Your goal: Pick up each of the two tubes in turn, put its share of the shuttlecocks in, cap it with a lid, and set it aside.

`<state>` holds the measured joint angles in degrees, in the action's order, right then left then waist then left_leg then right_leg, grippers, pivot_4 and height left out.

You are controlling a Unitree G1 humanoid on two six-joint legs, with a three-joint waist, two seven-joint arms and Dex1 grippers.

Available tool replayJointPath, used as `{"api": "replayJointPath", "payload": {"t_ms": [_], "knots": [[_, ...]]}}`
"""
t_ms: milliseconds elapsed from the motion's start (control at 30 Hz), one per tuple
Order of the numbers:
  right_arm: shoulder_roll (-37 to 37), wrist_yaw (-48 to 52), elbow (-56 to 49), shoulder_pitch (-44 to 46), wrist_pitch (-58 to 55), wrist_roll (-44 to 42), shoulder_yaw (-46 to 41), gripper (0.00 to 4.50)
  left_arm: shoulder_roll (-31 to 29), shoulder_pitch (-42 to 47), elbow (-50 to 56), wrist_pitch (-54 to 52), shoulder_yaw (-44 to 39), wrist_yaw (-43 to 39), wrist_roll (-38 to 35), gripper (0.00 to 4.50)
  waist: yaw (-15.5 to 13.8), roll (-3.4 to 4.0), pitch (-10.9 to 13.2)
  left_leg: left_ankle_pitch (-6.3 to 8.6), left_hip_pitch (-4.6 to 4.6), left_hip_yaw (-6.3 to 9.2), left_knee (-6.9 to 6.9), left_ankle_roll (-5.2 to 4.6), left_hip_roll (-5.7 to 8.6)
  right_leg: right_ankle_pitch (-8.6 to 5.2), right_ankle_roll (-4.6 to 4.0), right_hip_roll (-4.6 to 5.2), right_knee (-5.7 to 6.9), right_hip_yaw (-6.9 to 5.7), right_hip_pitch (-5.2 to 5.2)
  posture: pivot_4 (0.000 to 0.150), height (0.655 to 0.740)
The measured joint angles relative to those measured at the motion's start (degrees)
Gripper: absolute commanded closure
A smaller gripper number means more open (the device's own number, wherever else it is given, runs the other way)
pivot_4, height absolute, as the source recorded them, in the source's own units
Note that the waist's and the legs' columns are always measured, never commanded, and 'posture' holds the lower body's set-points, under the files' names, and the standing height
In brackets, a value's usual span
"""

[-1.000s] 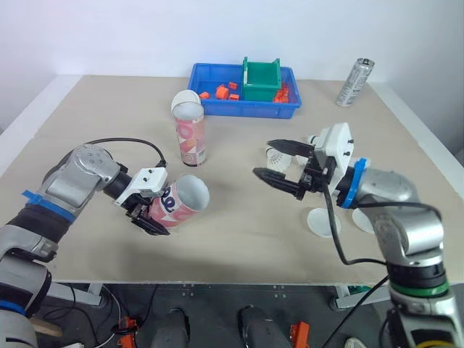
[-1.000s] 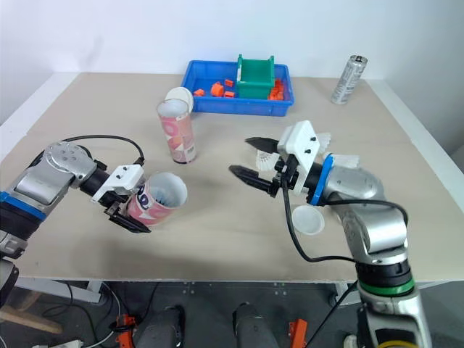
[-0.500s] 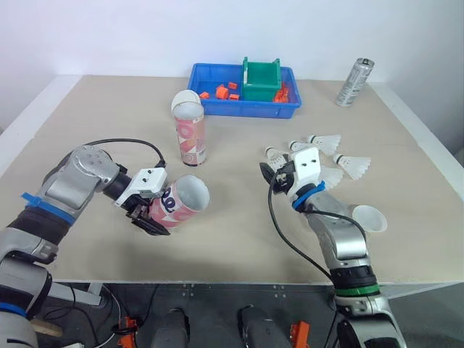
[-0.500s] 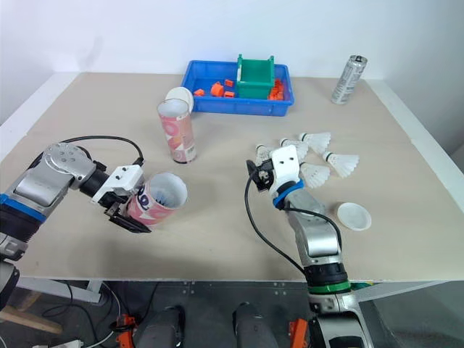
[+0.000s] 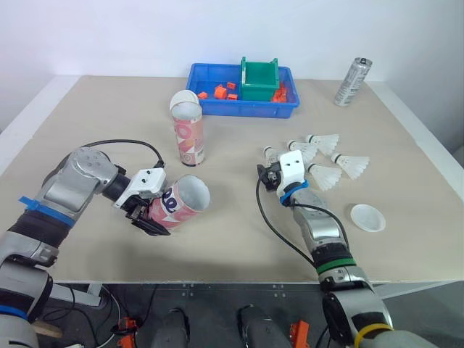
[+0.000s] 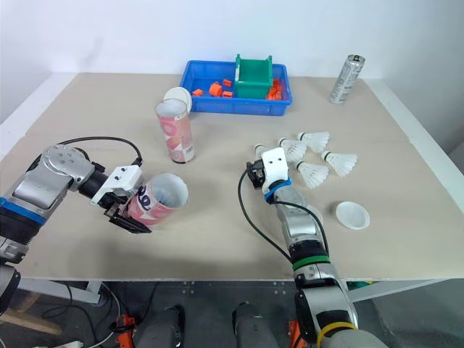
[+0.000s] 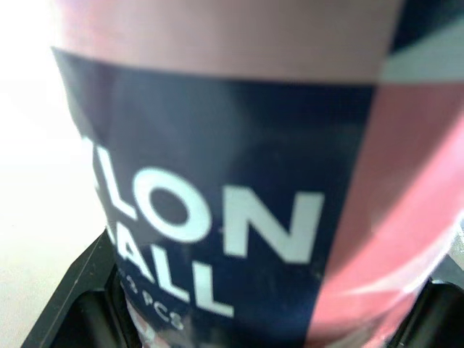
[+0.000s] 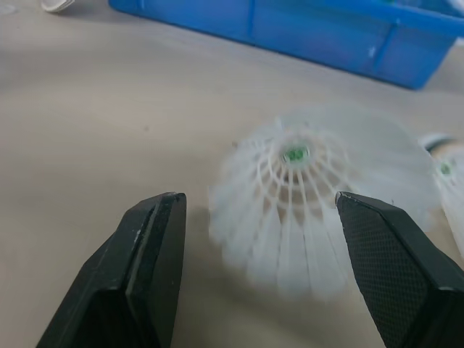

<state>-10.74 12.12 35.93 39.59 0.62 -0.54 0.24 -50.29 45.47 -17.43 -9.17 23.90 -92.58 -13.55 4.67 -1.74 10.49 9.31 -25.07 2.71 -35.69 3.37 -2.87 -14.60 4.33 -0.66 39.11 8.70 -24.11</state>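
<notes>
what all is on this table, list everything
table: one, beige, under everything
tray: one, blue, far middle
green bin: one, in the tray
orange bits: several, in the tray
can: one, silver, far right
tubes: two, pink; upright tube near the tray, tilted tube in left gripper
lids: three, white; one behind upright tube, two front right
shuttlecocks: five, it seems, white, right of centre
left gripper: shut on tilted tube
right gripper: open, fingers either side of one shuttlecock
</notes>
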Motion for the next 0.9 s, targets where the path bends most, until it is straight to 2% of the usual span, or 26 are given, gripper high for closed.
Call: {"api": "replayJointPath", "payload": {"t_ms": [100,133,200,267,300,333,533,700,800,900], "knots": [[0.1,-0.2,4.1,2.1,2.4,0.7,0.0,1.82,0.1,0.0,0.1,0.0,0.0,0.0,0.0,0.93,0.0,0.0,0.0,0.0,0.0,0.02,0.02,0.0,0.01,0.0,0.0,0.0,0.0,0.0,0.01,0.15,0.7367],[0.1,-0.3,6.5,3.2,4.3,1.1,0.0,2.62,0.1,-0.1,0.1,-0.1,-0.1,0.0,0.1,0.93,0.0,0.0,0.0,0.0,0.01,0.03,0.03,0.0,0.01,0.0,0.0,0.0,0.0,0.0,0.01,0.15,0.7367],[0.2,-0.6,7.8,3.6,5.6,1.4,0.0,3.05,0.1,-0.1,0.1,-0.1,-0.2,0.0,0.2,0.93,0.0,0.0,0.0,0.0,0.01,0.04,0.01,0.0,0.01,0.01,0.0,0.0,0.0,0.0,0.02,0.15,0.7367],[0.3,-0.6,8.8,3.9,6.5,1.4,-0.1,3.66,0.1,-0.3,0.1,-0.1,-0.4,0.0,0.2,0.93,0.1,0.0,0.0,0.0,0.02,0.03,0.0,0.0,0.01,0.02,0.01,0.0,0.0,0.0,0.03,0.15,0.7367],[0.3,-0.6,9.0,3.9,7.1,1.4,-0.1,4.18,0.1,-0.5,0.2,-0.2,-0.7,0.0,0.2,0.93,0.1,0.0,0.0,0.0,0.02,0.04,0.0,0.0,0.01,0.02,0.01,0.0,0.0,0.0,0.03,0.15,0.7367],[0.3,-0.6,9.1,3.9,7.3,1.5,-0.1,4.42,0.2,-0.6,0.3,-0.2,-0.9,0.0,0.2,0.93,0.1,0.0,0.0,0.0,0.02,0.04,0.01,0.0,0.01,0.01,0.01,0.0,0.0,0.0,0.03,0.15,0.7367],[-0.4,1.3,7.0,2.8,7.1,1.3,-0.1,4.42,0.3,-1.0,0.7,-0.8,-1.4,0.0,0.3,0.93,0.1,0.0,0.0,0.0,0.0,0.07,0.06,0.0,0.03,-0.02,0.01,0.0,0.0,0.0,0.03,0.15,0.7367],[-1.8,7.8,-2.3,-1.2,6.3,-0.5,0.7,4.42,0.4,-1.2,1.2,-0.8,-1.5,0.0,0.3,0.93,0.2,0.04,0.0,0.0,0.0,0.12,0.09,0.0,0.06,-0.05,0.01,0.0,0.0,0.0,0.01,0.15,0.7367],[-11.2,21.2,-20.3,-6.5,6.2,-2.7,4.7,4.42,1.0,-1.4,1.7,-0.8,-1.9,0.1,0.0,0.93,-0.3,0.33,0.2,0.0,-0.16,0.25,0.08,0.0,0.2,-0.17,0.15,0.05,-0.01,0.01,0.01,0.15,0.7367],[-18.2,29.9,-32.2,-6.9,5.5,-5.3,4.8,4.42,1.2,-1.5,1.9,-1.2,-1.9,0.0,-0.2,0.93,-0.2,0.33,0.2,0.01,-0.12,0.3,0.11,0.01,0.19,-0.22,0.11,0.04,-0.03,-0.01,0.04,0.15,0.7367]]}}
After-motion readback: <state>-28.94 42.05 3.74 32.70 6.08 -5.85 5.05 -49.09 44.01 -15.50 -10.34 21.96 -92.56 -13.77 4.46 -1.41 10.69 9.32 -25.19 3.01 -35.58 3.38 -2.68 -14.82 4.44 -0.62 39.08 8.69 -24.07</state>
